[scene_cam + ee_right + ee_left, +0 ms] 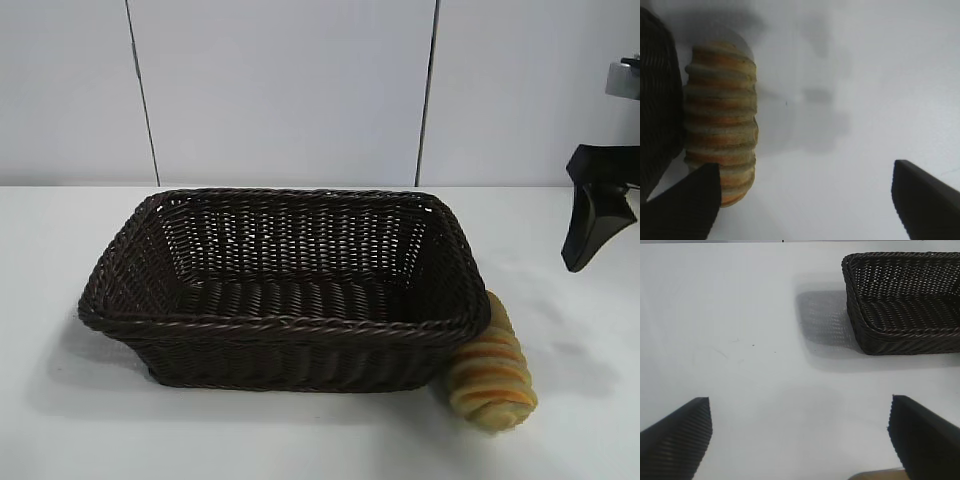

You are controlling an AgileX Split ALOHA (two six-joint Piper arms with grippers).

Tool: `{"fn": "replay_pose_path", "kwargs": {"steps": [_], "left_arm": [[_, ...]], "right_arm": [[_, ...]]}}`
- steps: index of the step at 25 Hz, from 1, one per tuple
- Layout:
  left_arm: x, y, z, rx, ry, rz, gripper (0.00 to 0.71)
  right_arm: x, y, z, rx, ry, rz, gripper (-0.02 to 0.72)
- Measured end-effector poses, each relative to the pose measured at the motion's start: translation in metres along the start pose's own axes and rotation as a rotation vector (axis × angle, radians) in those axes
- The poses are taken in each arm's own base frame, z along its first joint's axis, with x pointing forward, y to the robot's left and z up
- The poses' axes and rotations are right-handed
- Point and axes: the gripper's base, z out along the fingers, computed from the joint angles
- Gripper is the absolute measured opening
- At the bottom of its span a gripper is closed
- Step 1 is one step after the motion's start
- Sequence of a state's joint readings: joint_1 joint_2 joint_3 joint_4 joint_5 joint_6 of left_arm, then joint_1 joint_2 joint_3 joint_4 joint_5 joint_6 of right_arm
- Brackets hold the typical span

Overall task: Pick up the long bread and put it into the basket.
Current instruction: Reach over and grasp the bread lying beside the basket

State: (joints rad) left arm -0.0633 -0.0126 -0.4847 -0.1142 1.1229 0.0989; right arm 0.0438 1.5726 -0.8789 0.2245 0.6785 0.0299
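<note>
The long bread (492,365), pale tan with orange-brown ridges, lies on the white table against the outside of the basket (280,325) at its front right corner. The dark woven basket holds nothing. My right gripper (592,225) hangs above the table, to the right of the bread and farther back. In the right wrist view it (805,172) is open over bare table, with the bread (720,130) beside one finger (690,205) and next to the basket wall (655,100). My left gripper (800,407) is open over bare table, well away from the basket (905,333).
A white panelled wall (280,90) stands behind the table. Bare tabletop (560,420) extends in front of and to the right of the bread, and to the left of the basket.
</note>
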Motion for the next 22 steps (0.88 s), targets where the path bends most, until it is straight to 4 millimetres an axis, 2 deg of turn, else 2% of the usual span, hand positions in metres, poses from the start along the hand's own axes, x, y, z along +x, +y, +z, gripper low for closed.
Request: {"fn": "replay_pose_path", "kwargs": {"steps": [4, 8, 15, 22], "left_arm": [[0.000, 0.000, 0.000, 0.000, 0.000, 0.000, 0.690], [0.000, 0.000, 0.000, 0.000, 0.000, 0.000, 0.690], [0.000, 0.000, 0.000, -0.001, 0.000, 0.000, 0.690], [0.000, 0.000, 0.000, -0.001, 0.000, 0.000, 0.690]], "right_arm": [[0.012, -0.003, 0.011, -0.013, 0.004, 0.044, 0.620], [0.019, -0.004, 0.017, -0.024, 0.001, 0.080, 0.610], [0.018, -0.001, 0.018, -0.070, -0.014, 0.143, 0.610], [0.019, 0.002, 0.037, -0.113, 0.039, 0.189, 0.610]]}}
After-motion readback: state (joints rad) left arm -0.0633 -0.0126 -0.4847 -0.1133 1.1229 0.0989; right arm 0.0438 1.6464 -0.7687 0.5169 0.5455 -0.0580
